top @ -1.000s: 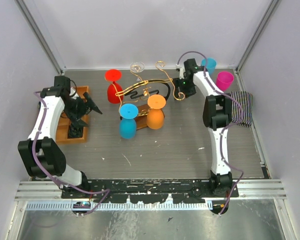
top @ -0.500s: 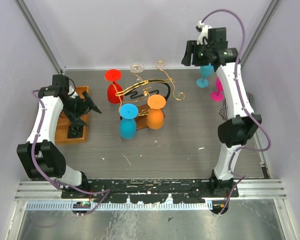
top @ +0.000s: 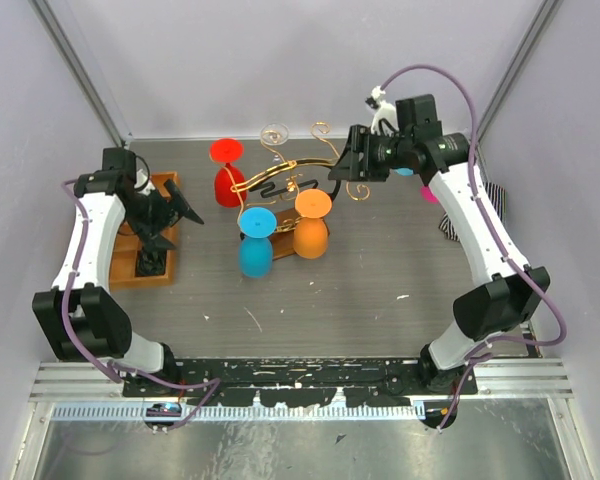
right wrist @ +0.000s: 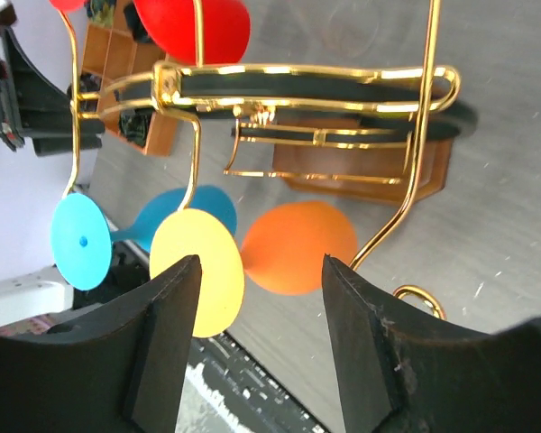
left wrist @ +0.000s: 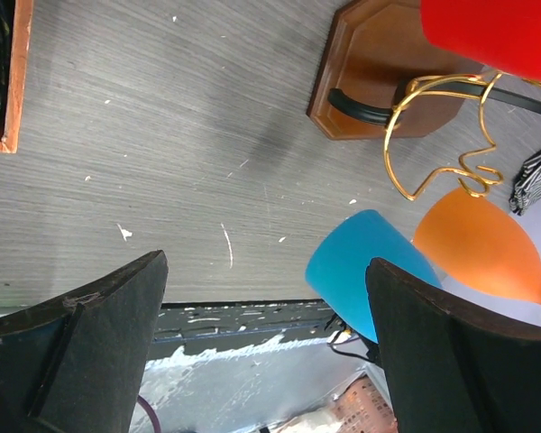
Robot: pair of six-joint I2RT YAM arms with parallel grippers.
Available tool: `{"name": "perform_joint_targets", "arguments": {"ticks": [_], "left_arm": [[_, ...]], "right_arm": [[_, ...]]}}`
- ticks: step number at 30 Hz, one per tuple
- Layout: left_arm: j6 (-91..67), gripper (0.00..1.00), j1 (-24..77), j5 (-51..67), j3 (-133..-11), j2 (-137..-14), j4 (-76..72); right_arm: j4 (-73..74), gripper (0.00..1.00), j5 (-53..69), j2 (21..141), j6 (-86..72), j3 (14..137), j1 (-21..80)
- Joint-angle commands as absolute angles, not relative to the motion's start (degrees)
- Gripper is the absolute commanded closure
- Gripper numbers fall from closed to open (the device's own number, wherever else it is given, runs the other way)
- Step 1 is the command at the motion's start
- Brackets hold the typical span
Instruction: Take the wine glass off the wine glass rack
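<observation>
Hovering at the right end of the wine glass rack point(top: 280, 172), the right gripper point(right wrist: 260, 275) has jaws spread with nothing between them. Its wrist view sights the orange wine glass point(top: 311, 232), which hangs bowl-down on the rack's near side with its foot in the gold rails. The blue wine glass point(top: 255, 250) hangs just left of it. Left gripper point(left wrist: 266, 271) is spread wide and empty over the compartment tray point(top: 125, 272) at left.

Risks:
- a finger catching the curled scroll end point(top: 358, 190) and tipping the rack
- nudging the blue neighbour
- lifting rather than sliding along the rails, which would jam the foot
</observation>
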State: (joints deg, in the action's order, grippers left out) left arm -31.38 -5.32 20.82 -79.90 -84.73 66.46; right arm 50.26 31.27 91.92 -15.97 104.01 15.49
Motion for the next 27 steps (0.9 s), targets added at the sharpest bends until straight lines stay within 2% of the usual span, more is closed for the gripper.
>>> {"name": "perform_joint_targets", "arguments": {"ticks": [1,9,20,22,27], "left_arm": [[-32.6,0.02,-5.6,23.1,-82.2,-81.8,65.0],[-33.6,0.01,-5.5,25.3,-80.5,-81.2,63.9],[-33.2,0.02,-5.6,25.7,-79.6,-80.6,63.7],[-32.9,0.02,-5.5,25.8,-79.7,-80.7,63.8],[-32.6,0.02,-5.5,26.0,-79.6,-80.9,63.8]], "right_arm": [[48.1,0.4,35.5,87.2,-19.5,100.8,16.0],[47.1,0.44,36.9,85.2,-20.7,95.4,19.1],[47.0,0.44,35.9,85.3,-21.0,93.5,21.0],[47.1,0.45,35.7,85.4,-21.1,93.3,21.1],[46.0,0.61,36.3,85.5,-21.9,92.7,21.2]]}}
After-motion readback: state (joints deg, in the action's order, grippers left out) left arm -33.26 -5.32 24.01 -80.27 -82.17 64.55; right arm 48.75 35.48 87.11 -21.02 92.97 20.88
